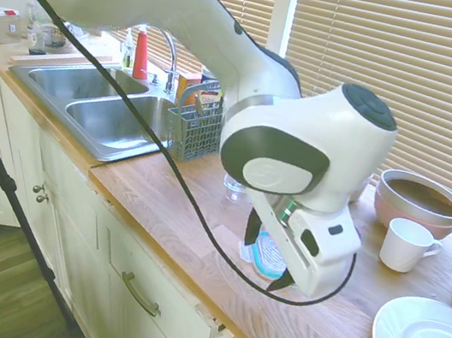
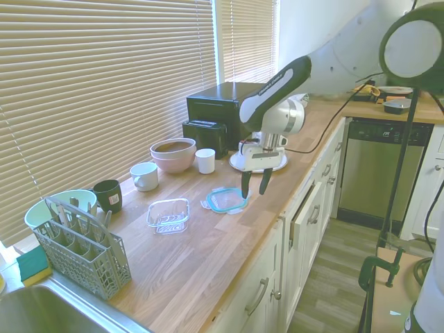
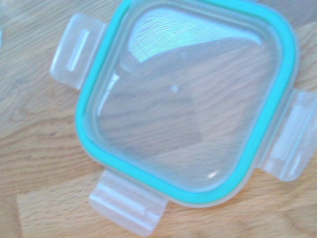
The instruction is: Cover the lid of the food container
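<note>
The end effector [image 2: 254,183] was held open and empty just above the lid [image 2: 227,200], which lay flat on the bench [image 2: 208,257] near the food container [image 2: 168,214].

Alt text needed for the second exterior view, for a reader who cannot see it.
A white robot arm's open gripper hangs just above the lid, clear with a teal rim, lying flat on a wooden kitchen counter. The empty food container sits apart from the lid, toward the grey cutlery basket. Bowls and cups line the blinds behind.
</note>
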Controlling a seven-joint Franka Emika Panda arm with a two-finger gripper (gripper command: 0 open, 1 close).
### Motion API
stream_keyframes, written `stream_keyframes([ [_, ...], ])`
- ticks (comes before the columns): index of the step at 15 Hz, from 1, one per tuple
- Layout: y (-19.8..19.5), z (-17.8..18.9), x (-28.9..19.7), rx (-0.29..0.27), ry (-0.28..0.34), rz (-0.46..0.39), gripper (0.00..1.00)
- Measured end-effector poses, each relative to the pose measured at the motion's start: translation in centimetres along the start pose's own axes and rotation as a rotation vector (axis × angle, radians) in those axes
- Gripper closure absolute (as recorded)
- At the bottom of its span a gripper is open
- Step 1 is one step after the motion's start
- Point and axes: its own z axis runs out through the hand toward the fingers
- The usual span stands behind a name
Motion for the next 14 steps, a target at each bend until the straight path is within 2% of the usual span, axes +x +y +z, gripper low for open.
stream_keyframes([
  [4, -0.1, 1.8, 2.3, 0.027, -0.015, 0.014, 0.00],
  [8, -0.8, 1.8, 4.2, 0.047, -0.001, 0.019, 0.00],
  [14, -3.4, 2.3, 4.8, 0.051, -0.014, -0.015, 0.00],
])
